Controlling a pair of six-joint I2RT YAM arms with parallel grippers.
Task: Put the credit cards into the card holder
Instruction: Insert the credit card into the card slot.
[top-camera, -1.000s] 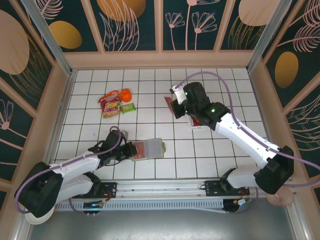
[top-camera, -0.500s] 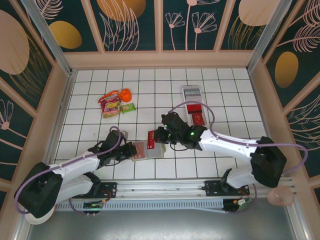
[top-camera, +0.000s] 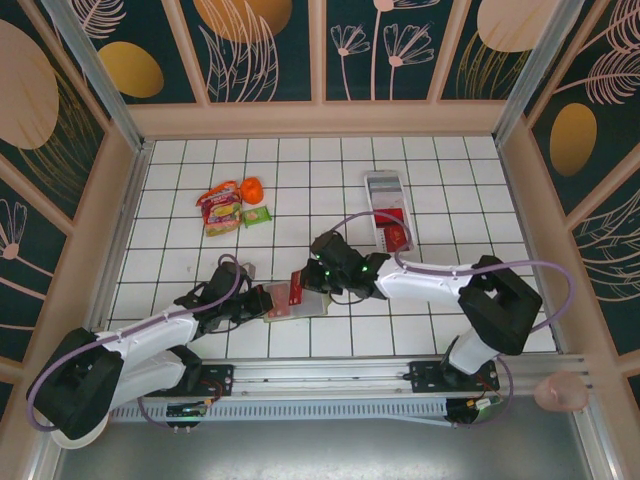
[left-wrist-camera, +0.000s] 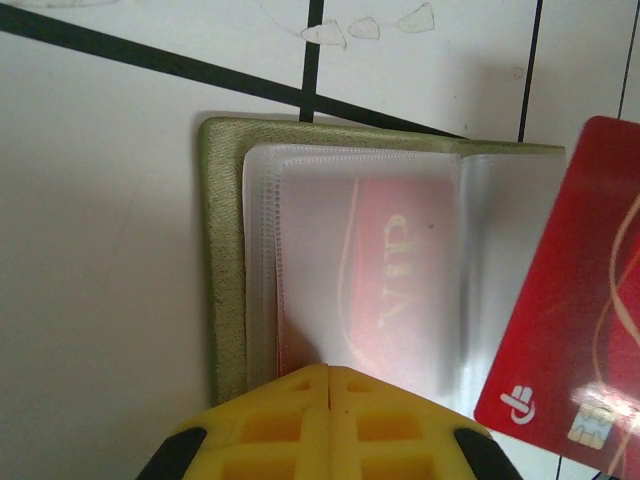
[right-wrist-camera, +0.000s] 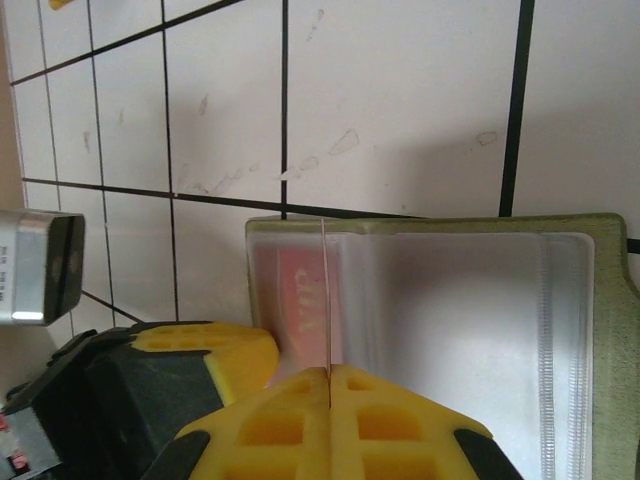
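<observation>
The olive-green card holder (top-camera: 316, 304) lies open on the tiles, its clear sleeves up. One red credit card (left-wrist-camera: 392, 270) sits inside a sleeve. My left gripper (left-wrist-camera: 328, 368) is shut, and its tips press on the near edge of the holder's left sleeve (left-wrist-camera: 300, 250). My right gripper (right-wrist-camera: 329, 370) is shut on a second red credit card (right-wrist-camera: 326, 290), seen edge-on as a thin line over the holder (right-wrist-camera: 430, 223). In the left wrist view that card (left-wrist-camera: 575, 330) hangs tilted above the holder's right half. From above, the two grippers (top-camera: 264, 300) (top-camera: 308, 282) meet at the holder.
A long white tray (top-camera: 381, 185) at the back right holds more red cards (top-camera: 397, 237). Snack packets (top-camera: 221, 208), an orange object (top-camera: 252, 188) and a small green packet (top-camera: 258, 215) lie at the back left. Wooden walls close in the tiled floor.
My right arm has swung from the white tray down and left to the card holder, carrying a red card. The left arm has stayed on the holder.
</observation>
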